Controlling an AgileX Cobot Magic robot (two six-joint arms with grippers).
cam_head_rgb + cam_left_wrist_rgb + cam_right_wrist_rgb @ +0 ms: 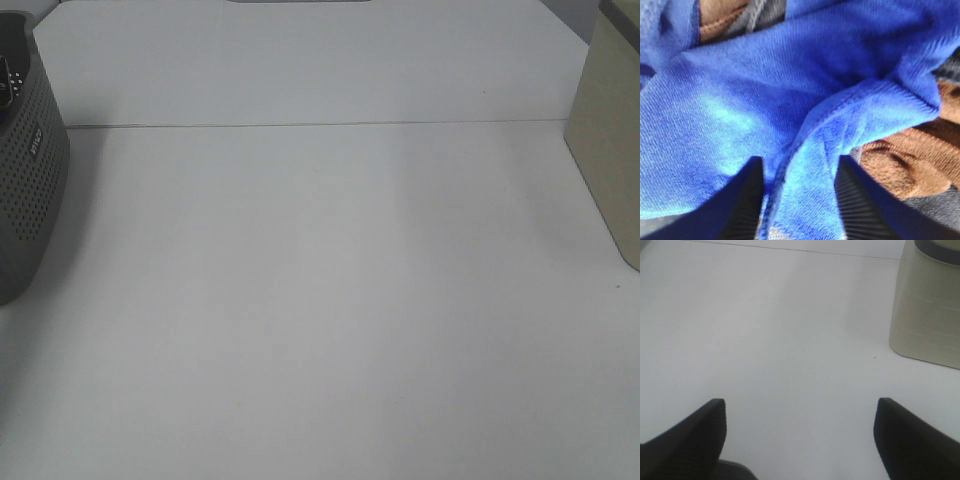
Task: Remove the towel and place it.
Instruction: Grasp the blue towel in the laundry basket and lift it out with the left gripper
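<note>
Between the 2 dark ribbed fingers (742,200) of the left tool (800,160) stands a raised fold of the towel (790,100), its stitched edge running down into the gap. That tool is still closing around the fold, with its fingers about half open and not yet gripping the blue plush between them. The rest of the towel spreads away from the fingers in broad, rumpled folds, deep royal blue with a paler sheen where light catches the pile. It lies on top of other fabric. A brown cloth (910,165) shows just beside the raised fold and again past the far edge of the towel, and a dark grey cloth (935,210) lies against the brown one. Only the left wrist view shows the towel, so I cannot tell what holds this heap.

On the other side, the right tool (800,401) hangs above the white counter (765,315) with its 2 fingers spread wide and bare counter showing between them. A beige bin (927,305) with a dark rim stands on the counter near it. In the high view that bin sits at the right edge and a grey perforated basket (30,180) sits at the left edge, well apart from it. A thin seam (320,124) crosses the counter from side to side between the 2 containers.
</note>
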